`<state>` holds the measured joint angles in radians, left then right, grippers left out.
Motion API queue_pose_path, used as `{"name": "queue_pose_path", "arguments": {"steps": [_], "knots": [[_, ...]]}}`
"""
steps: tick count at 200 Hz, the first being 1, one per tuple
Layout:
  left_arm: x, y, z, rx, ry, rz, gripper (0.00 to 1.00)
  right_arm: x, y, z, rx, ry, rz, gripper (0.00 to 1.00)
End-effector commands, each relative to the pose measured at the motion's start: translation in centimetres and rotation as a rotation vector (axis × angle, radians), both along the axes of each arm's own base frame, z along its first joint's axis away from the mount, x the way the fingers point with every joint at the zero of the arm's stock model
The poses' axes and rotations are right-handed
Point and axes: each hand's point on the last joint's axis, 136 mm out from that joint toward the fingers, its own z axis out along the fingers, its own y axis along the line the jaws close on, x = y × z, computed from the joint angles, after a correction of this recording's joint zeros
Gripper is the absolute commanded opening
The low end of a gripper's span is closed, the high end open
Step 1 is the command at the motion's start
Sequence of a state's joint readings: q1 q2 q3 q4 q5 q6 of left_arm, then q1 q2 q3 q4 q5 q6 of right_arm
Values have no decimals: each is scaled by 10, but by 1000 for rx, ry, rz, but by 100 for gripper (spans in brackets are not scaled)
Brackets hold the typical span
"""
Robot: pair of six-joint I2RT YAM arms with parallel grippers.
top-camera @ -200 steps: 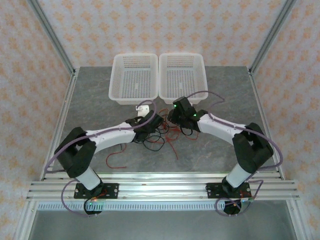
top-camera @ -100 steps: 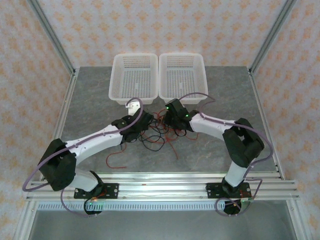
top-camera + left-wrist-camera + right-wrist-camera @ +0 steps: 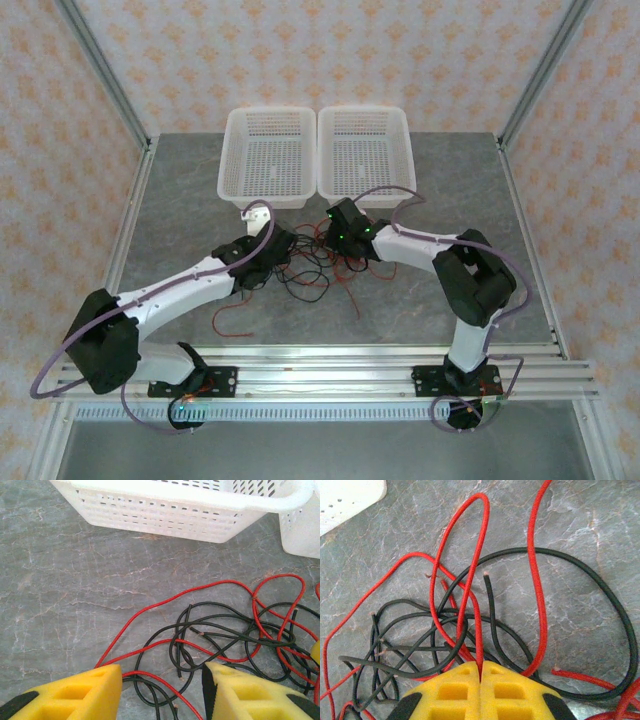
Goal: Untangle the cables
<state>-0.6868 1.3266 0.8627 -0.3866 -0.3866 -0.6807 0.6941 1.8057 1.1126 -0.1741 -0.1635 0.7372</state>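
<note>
The cables lie as a tangle of thin red and black wires on the grey table, between the two wrists. My left gripper is open, its yellow fingers well above the near left of the tangle, with a red strand and black loops between them. In the top view the left gripper sits at the tangle's left edge. My right gripper is shut on a red cable that loops up from its tips. It sits at the tangle's far side.
Two white mesh baskets stand side by side just beyond the tangle; one basket's wall is close ahead of the left gripper. Loose red ends trail toward the front. Aluminium rails bound the table.
The right gripper has shut on the red cable and shifted slightly left and down toward the table. The left arm has risen, its gripper sliding left and farther along the tangle's edge.
</note>
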Motion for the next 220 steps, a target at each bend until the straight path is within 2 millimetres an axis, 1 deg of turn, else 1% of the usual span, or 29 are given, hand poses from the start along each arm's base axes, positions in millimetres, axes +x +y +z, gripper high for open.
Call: {"name": "queue_pose_path", "arguments": {"steps": [1,18,38,84,102,140,157,174,182,204,220], "knots": [[-5,10,3,16,-5,23,48,10,-3,28,2,-91,-28,0],[-5,8,4,1,-10,14,48,9,-5,48,18,-142,-14,0],[-5,4,3,-23,-15,-5,47,8,-9,83,44,-229,10,0],[-6,-1,-1,-54,-29,-36,47,-6,-21,180,115,-456,77,0],[-5,-6,3,-70,-49,-59,46,-12,-26,221,133,-551,99,0],[0,-19,11,-109,-93,-108,46,-25,-46,312,155,-750,99,0],[4,-26,17,-120,-109,-132,46,-28,-50,341,160,-804,103,0],[9,-40,29,-123,-137,-186,46,-33,-52,364,167,-841,117,0],[12,-48,38,-127,-155,-215,46,-35,-53,375,172,-859,127,0],[18,-71,68,-134,-220,-299,47,-41,-55,398,191,-896,146,0],[23,-85,88,-138,-265,-350,49,-43,-54,410,204,-917,160,0]]}}
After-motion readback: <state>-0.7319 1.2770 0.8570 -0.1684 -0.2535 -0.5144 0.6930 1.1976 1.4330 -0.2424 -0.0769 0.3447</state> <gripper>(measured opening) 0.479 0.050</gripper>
